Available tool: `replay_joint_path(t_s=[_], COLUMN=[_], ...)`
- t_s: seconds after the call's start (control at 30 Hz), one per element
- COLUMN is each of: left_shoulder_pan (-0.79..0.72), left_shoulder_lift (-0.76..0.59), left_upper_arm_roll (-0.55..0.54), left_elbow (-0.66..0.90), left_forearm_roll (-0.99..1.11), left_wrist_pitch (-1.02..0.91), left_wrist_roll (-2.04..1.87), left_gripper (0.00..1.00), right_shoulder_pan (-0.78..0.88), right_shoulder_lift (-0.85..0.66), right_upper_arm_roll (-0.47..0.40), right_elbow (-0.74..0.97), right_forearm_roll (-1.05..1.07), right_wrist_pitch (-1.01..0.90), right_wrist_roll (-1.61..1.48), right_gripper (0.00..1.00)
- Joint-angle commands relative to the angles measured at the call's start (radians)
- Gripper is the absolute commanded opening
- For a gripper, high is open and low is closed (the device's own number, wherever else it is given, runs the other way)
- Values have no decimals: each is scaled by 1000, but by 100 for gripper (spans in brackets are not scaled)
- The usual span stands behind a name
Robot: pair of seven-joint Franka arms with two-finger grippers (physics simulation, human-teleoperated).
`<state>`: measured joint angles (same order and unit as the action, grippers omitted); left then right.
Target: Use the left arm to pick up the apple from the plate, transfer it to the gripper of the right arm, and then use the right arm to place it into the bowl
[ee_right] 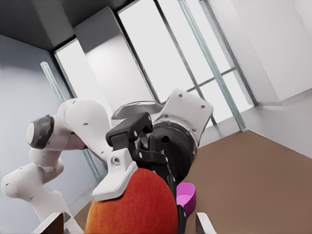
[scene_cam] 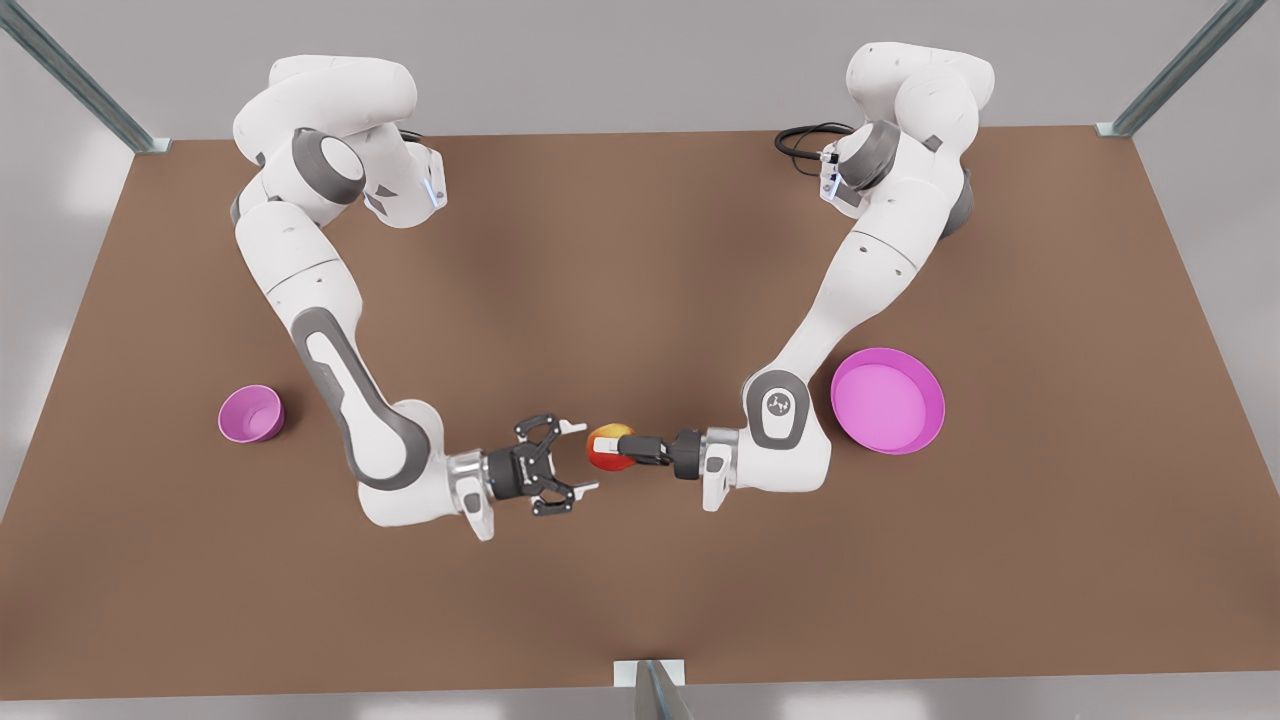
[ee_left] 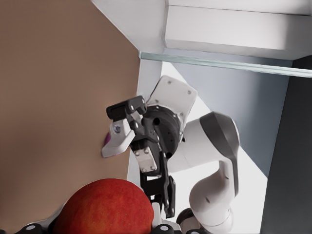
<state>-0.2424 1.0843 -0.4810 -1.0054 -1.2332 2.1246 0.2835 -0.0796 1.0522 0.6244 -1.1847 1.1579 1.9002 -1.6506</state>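
Your work surface is a plain brown desk (scene_cam: 640, 260) with grey metal struts (scene_cam: 70, 75) rising at its far corners and pale grey walls behind; the wrist views show tall bright windows (ee_right: 185, 63) in the room.

The left gripper (scene_cam: 622, 447), slim and black, reaches in from the front view's right and hangs above the desk near its centre. Its fingers are closed on the apple (scene_cam: 609, 447), one white pad (ee_right: 117, 175) lying flat across the red skin. In the left wrist view the apple (ee_left: 105, 207) sits just ahead of that camera.

The right gripper (scene_cam: 583, 458), the bulky linkage claw with the silver wrist ring, faces it from the front view's left. Its fingers (scene_cam: 572, 428) are spread wide, the tips level with the apple's near side; you cannot tell from these views whether they touch it. The apple is not yet between them.

The plate (scene_cam: 888, 401) lies toward the desk's right edge in the front view, just beside the left arm (scene_cam: 860, 280). The bowl (scene_cam: 251, 413) stands upright near the desk's left edge, well apart from the right arm (scene_cam: 330, 370).
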Motion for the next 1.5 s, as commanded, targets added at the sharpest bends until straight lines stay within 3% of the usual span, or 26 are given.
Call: replay_joint_path(t_s=[0.0, 1.1, 1.13, 1.17, 1.2, 1.23, 1.33, 1.37, 1.4, 1.47], left_shoulder_pan=[0, -3, -3, -3, -3, -3, -3, -3, -3, -3], left_shoulder_lift=[0, 5, 5, 5, 5, 5, 5, 5, 5, 5], left_upper_arm_roll=[-1, -1, -1, -1, -1, -1, -1, -1, -1, -1], left_elbow=[2, 7, 7, 7, 7, 7, 7, 7, 7, 5], left_forearm_roll=[-5, -5, -5, -5, -5, -5, -5, -5, -5, -5], left_wrist_pitch=[-2, 11, 9, 11, 11, 11, 11, 11, 11, 11], left_wrist_roll=[33, 33, 33, 33, 33, 33, 33, 34, 34, 34], left_gripper=[75, 75, 75, 75, 75, 75, 75, 83, 100, 100], right_shoulder_pan=[0, 64, 64, 64, 64, 64, 64, 64, 64, 64], right_shoulder_lift=[-1, 43, 43, 43, 43, 43, 43, 43, 43, 43], right_upper_arm_roll=[5, 12, 12, 12, 12, 12, 12, 12, 12, 12], right_elbow=[-3, 14, 14, 14, 14, 14, 13, 13, 13, 13], right_forearm_roll=[9, 66, 66, 66, 66, 66, 68, 68, 68, 68], right_wrist_pitch=[-9, 45, 45, 45, 45, 45, 45, 45, 45, 43], right_wrist_roll=[-190, -181, -179, -179, -179, -179, -178, -178, -176, -176], right_gripper=[100, 99, 98, 89, 69, 61, 60, 60, 60, 60])
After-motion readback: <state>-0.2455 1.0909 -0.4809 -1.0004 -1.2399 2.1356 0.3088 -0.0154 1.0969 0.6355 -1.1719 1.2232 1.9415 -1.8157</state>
